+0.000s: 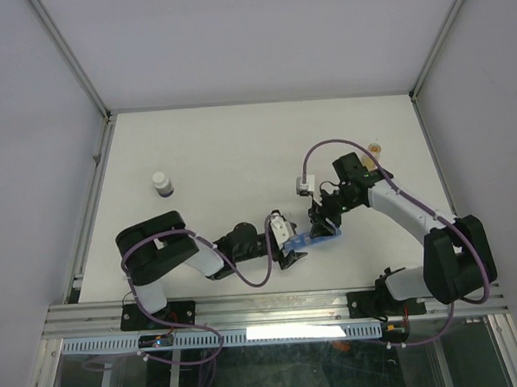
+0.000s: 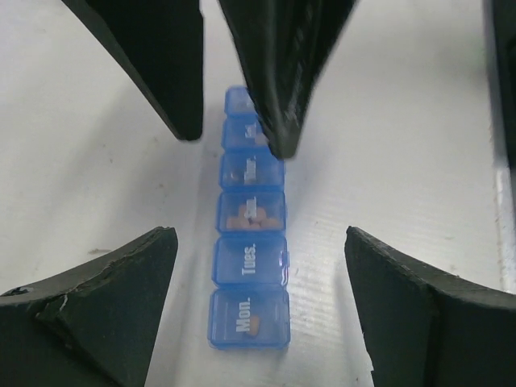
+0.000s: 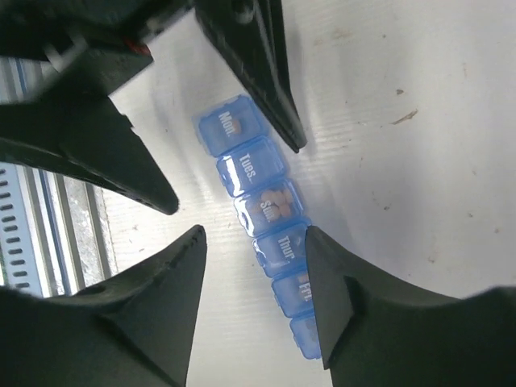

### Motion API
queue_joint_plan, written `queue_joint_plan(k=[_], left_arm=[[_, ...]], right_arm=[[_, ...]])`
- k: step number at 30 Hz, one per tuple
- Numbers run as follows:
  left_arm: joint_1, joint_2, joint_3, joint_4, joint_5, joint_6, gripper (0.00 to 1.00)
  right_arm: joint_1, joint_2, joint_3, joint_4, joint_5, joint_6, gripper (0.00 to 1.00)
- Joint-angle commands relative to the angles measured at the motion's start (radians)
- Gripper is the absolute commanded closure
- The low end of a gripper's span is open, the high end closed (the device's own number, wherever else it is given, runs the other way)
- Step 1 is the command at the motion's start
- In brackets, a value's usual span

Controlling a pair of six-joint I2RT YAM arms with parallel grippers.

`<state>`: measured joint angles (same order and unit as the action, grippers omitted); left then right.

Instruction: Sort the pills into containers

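The containers are one translucent-blue strip (image 1: 306,239) (image 2: 250,266) (image 3: 260,187) of day-marked cells, lying flat on the table between both grippers. Pale pills (image 2: 251,218) (image 3: 276,203) show in its third cell, and one pill (image 2: 253,325) lies in the "Mon." cell. My left gripper (image 1: 289,254) (image 2: 258,306) is open, its fingers wide on either side of the strip's "Mon." end without touching it. My right gripper (image 1: 324,229) (image 3: 254,242) is open over the other end. Its right finger (image 3: 339,298) covers part of the "Thur." and "Fri." cells. Nothing is held between either pair of fingers.
A white capped bottle (image 1: 163,183) stands at the left of the table. A small amber jar (image 1: 375,147) sits at the back right. The metal rail (image 1: 273,307) at the near table edge runs in front of the strip.
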<state>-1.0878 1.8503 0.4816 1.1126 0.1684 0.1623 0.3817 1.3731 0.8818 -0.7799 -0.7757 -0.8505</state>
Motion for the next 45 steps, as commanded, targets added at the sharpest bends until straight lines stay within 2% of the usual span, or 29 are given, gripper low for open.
queue_joint_plan(k=[1,7,10,13,17,21,23,36,41,45], left_arm=[[-0.011,-0.14,-0.01,-0.013,0.017,-0.065,0.13],[-0.011,-0.256,-0.056,-0.111,-0.008,-0.167,0.13],[-0.011,-0.313,-0.067,-0.189,-0.037,-0.238,0.19],[-0.011,-0.368,-0.084,-0.24,-0.053,-0.284,0.34],[-0.01,-0.414,-0.097,-0.288,-0.077,-0.327,0.65],[-0.009,-0.444,-0.077,-0.351,-0.079,-0.353,0.84],[-0.008,-0.435,-0.048,-0.388,-0.076,-0.365,0.9],[0.03,-0.447,0.081,-0.608,-0.032,-0.503,1.0],[0.056,-0.474,0.1,-0.649,-0.003,-0.535,1.0],[0.074,-0.43,0.112,-0.661,0.032,-0.552,1.0]], right_arm=[[-0.006,-0.087,-0.076,0.069,-0.04,-0.122,0.41],[-0.039,-0.224,-0.212,0.084,-0.125,-0.432,0.28],[-0.041,-0.255,-0.25,0.107,-0.103,-0.517,0.23],[-0.036,-0.234,-0.26,0.16,-0.066,-0.518,0.21],[-0.015,-0.172,-0.251,0.194,0.009,-0.497,0.21],[0.011,-0.131,-0.253,0.229,0.065,-0.476,0.22],[0.023,-0.11,-0.25,0.238,0.091,-0.468,0.24],[0.065,-0.039,-0.24,0.261,0.162,-0.449,0.54],[0.067,-0.041,-0.239,0.26,0.161,-0.447,0.58],[0.068,-0.041,-0.236,0.257,0.158,-0.442,0.59]])
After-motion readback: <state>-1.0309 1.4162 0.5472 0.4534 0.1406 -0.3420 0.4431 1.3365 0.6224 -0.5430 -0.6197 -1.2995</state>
